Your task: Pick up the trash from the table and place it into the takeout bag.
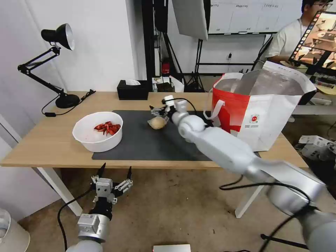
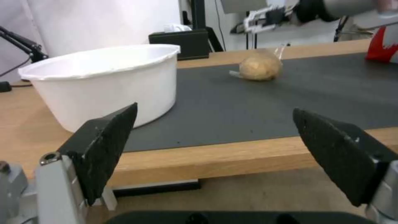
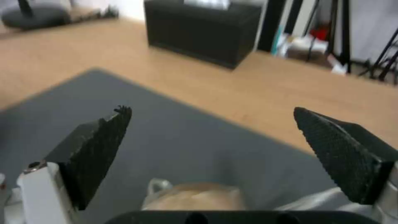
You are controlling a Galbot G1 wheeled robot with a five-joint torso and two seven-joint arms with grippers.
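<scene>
A clear bag with a beige lump (image 1: 158, 122) lies on the dark grey mat (image 1: 147, 143) of the table (image 1: 42, 147). My right gripper (image 1: 153, 110) hovers open just over and behind it; in the right wrist view the lump (image 3: 195, 196) sits close under the open gripper (image 3: 211, 112). The white bowl of red scraps (image 1: 97, 131) stands on the mat's left edge. The red-and-white takeout bag (image 1: 259, 105) stands open at the table's right end. My left gripper (image 1: 117, 167) is open in front of the table's front edge, facing the bowl (image 2: 104, 81) and the lump (image 2: 260, 66).
A black tissue box (image 1: 132, 90) sits at the table's back edge, beyond the mat. A black desk lamp (image 1: 56, 63) stands at the back left corner with its cord trailing. Tripods and stands fill the room behind the table.
</scene>
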